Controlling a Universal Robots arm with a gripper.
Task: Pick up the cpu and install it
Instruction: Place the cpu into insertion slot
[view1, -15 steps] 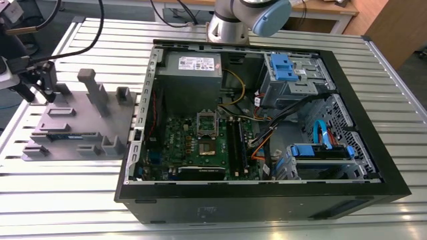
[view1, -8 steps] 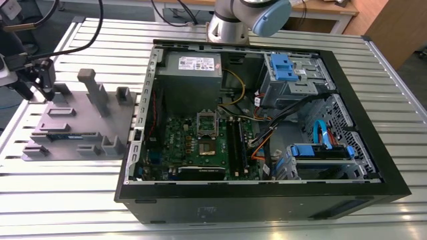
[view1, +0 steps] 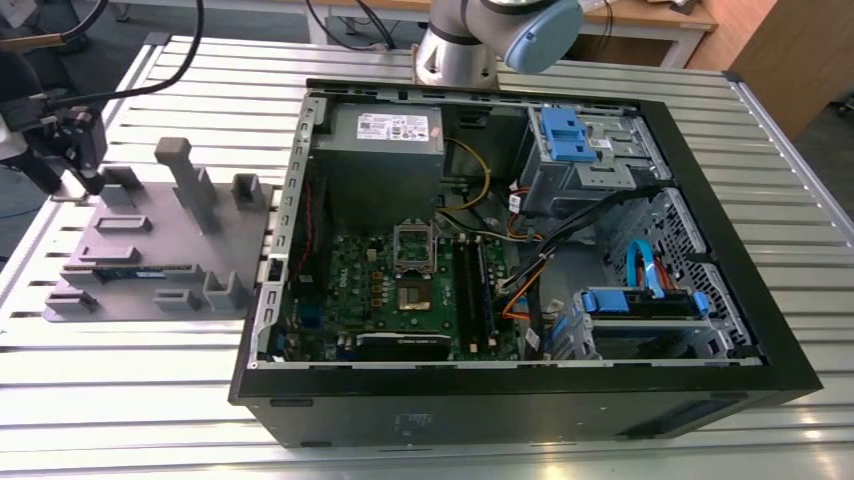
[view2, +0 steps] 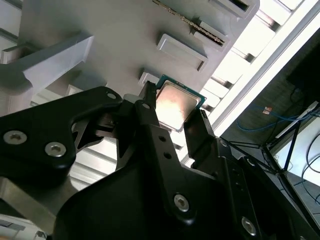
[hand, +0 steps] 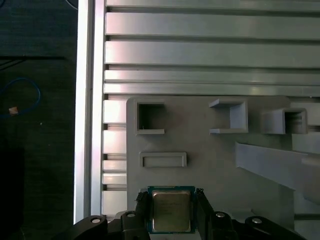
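Pinching the cpu (hand: 171, 212) by two opposite edges, my jaws are clenched on it, the tray (hand: 210, 165) right beneath them. I judge the hold thin: any tilt or jolt could let it slip and land skewed.

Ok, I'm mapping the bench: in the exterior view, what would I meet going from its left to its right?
Gripper, closed on the cpu → grey fixture tray → motherboard in the open computer case → blue drive caddy.

Legible text on the black card in the case: "NVIDIA".
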